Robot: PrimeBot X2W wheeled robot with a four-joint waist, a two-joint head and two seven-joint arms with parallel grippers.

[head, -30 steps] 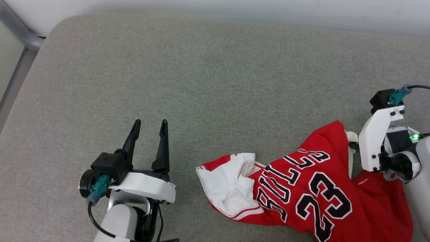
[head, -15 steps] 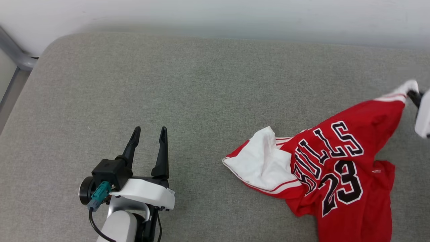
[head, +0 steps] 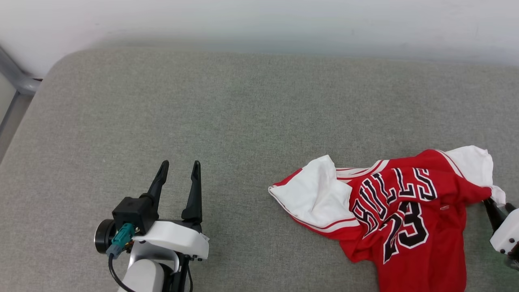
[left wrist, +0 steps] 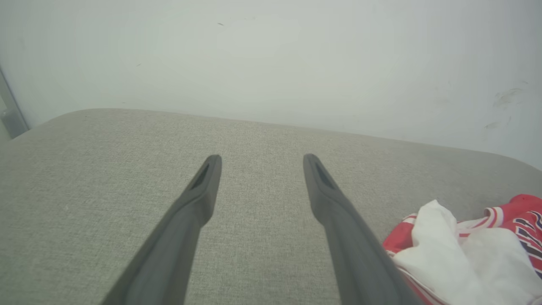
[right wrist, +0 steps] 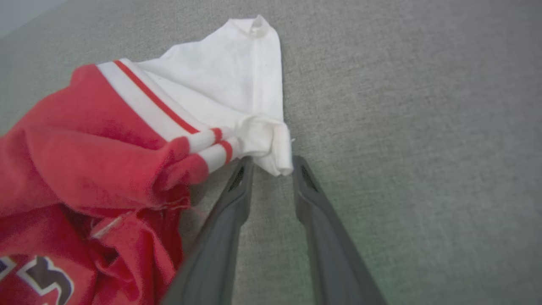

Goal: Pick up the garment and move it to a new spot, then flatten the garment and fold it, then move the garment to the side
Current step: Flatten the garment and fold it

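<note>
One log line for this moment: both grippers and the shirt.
garment: crumpled on grey cushion, not flattened | left gripper: open, clear of cloth | right gripper: open, white sleeve at its tips

Soft, even, bright light — faint shadows; wrist views hazy, garment (right wrist: 84, 161) folds blurred.

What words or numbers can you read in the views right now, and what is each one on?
"BULLS": black, white-outlined letters on the red front of the garment, head view.
"23": numerals just below those letters.
Small pale mark on the red cloth beside the numerals: too small to read.
Wrist views: only cut-off parts of the lettering, not readable.
</note>
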